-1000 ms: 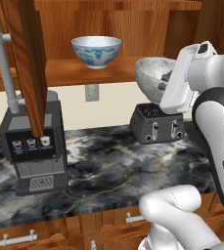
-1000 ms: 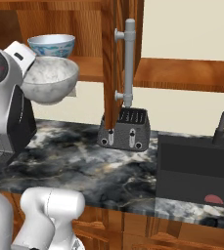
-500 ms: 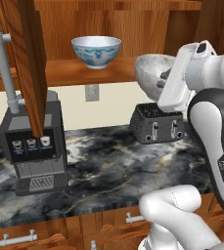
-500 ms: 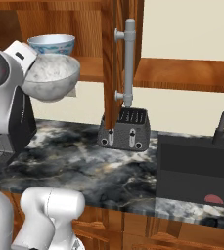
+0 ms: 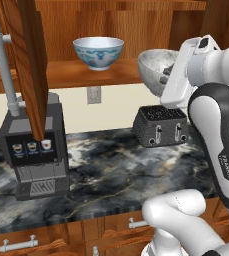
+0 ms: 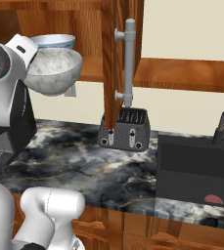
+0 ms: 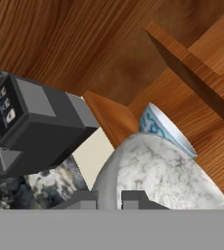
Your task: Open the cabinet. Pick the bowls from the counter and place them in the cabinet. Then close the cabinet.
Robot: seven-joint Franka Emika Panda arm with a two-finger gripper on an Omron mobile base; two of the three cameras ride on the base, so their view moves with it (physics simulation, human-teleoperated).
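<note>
The cabinet [image 5: 31, 65] stands open, both doors swung out. On its shelf sits the white bowl with blue pattern [image 5: 98, 52], also seen behind the held one in the right base view [image 6: 52, 40]. My gripper [image 5: 166, 78] is shut on the rim of the speckled grey-white bowl [image 5: 154, 69], holding it in the air at shelf height, just right of the patterned bowl and above the counter [image 5: 111, 175]. In the hand view the speckled bowl [image 7: 157, 176] fills the space past my gripper [image 7: 108, 200], with the patterned bowl [image 7: 165, 126] right beyond it.
A dark coffee machine [image 5: 33, 150] stands on the counter under the left door. A black toaster [image 5: 161, 125] sits below the held bowl. The right door with its grey bar handle [image 6: 128, 63] hangs over the toaster. A dark sink [image 6: 196, 168] lies at the right.
The speckled bowl has risen slightly in my shut gripper, edging closer to the shelf. The patterned bowl and the doors have not moved.
</note>
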